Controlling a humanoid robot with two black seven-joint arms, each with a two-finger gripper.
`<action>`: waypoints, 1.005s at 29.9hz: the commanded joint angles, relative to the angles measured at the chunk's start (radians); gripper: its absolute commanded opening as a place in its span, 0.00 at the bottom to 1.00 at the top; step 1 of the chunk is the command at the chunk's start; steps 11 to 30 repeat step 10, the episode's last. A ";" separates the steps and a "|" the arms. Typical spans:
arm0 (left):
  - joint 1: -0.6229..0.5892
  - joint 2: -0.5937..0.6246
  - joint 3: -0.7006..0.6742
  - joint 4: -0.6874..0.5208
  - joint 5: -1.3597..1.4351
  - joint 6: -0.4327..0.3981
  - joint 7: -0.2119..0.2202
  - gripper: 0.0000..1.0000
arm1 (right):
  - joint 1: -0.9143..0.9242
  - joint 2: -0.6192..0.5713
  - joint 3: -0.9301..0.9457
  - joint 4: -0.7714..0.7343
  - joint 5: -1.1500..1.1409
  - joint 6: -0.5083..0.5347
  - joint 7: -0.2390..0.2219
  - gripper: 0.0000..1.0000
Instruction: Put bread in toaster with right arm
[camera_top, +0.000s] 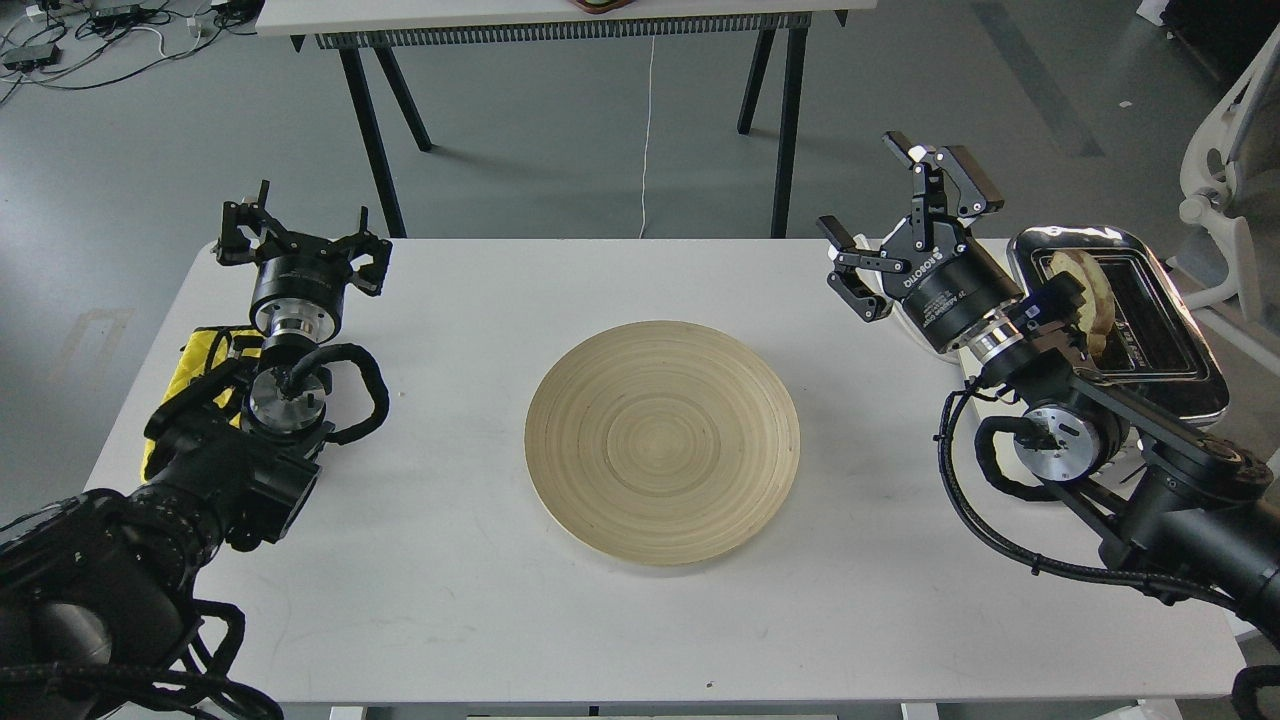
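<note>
Looking across the white table (450, 600), we see the bread (1085, 285) sitting in a slot of the toaster (1180, 340) at the far right edge, its lower part hidden by our right arm (1120, 420); our right hand (915, 225) hangs just left of the toaster, fingers spread apart and empty; our left hand (300, 245) hovers at the far left, fingers apart; a wooden plate (662, 442) lies between them; a yellow cloth (205, 350) sits beneath our left arm.

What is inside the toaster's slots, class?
A bread slice stands in the near slot of the toaster, its top showing. Its lower part is hidden, and the right arm covers the toaster's front.
</note>
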 joint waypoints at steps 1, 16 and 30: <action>0.000 0.000 0.000 0.000 0.000 0.000 0.000 1.00 | -0.028 0.026 0.053 -0.040 0.006 0.040 0.000 0.99; 0.000 0.000 0.000 0.000 0.000 0.000 0.000 1.00 | -0.062 0.022 0.072 -0.049 0.008 0.046 0.000 0.99; 0.000 0.000 0.000 0.000 0.000 0.000 0.000 1.00 | -0.062 0.022 0.072 -0.049 0.008 0.046 0.000 0.99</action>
